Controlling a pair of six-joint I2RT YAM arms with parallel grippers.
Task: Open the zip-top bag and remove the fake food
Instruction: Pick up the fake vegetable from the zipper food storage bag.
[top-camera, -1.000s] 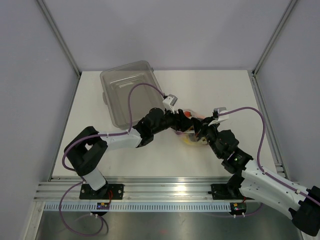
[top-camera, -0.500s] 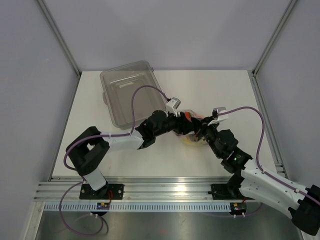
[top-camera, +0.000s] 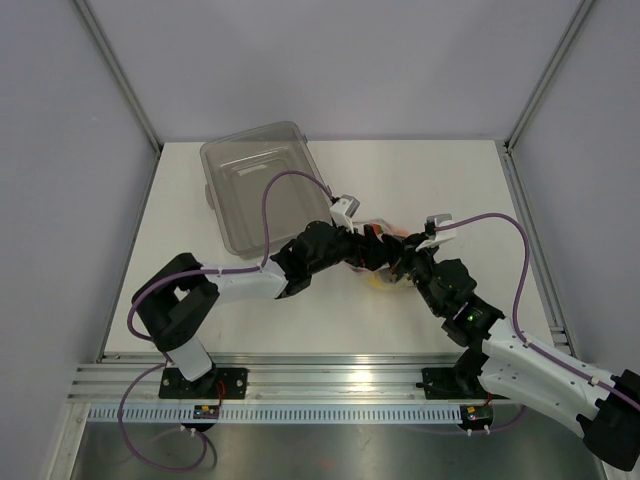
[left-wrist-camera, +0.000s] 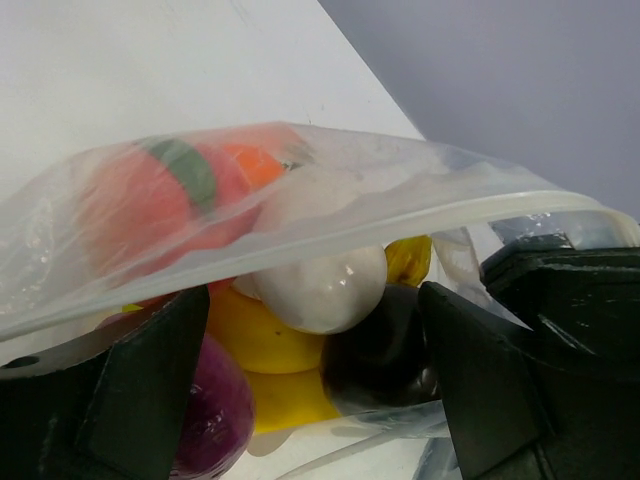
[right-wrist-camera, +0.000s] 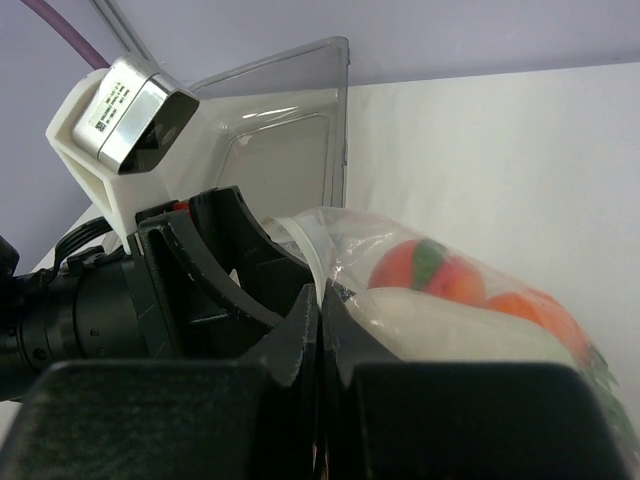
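Near the middle of the table (top-camera: 450, 190), at about 4 o'clock from the clear tub (top-camera: 262, 185), lies the bag (top-camera: 384, 279), between the two grippers; the left gripper (top-camera: 372, 257) reaches it from 9 o'clock and the right gripper (top-camera: 404, 264) from 3 o'clock. On the right wrist view the right fingers are pressed together, and the film at the bag's mouth seems pinched between them; I judge that this arm holds one lip. On the left wrist view the left jaws stand wide, one finger on each side of the mouth, gripping nothing; the upper lip arches above them, so the zip looks already parted. The opening I judge as done, or nearly; the removing is not begun. The toy food (left-wrist-camera: 325, 285) is all inside, as far as I see; the white radish, the banana (left-wrist-camera: 255, 340), a dark round piece (left-wrist-camera: 375, 350) and a purple onion lie just under the lip at 6 o'clock; the peach (left-wrist-camera: 150, 205) and the orange (left-wrist-camera: 255, 160) sit deeper, behind the film at 10 o'clock. I see no piece outside the bag; every piece is left to take out.
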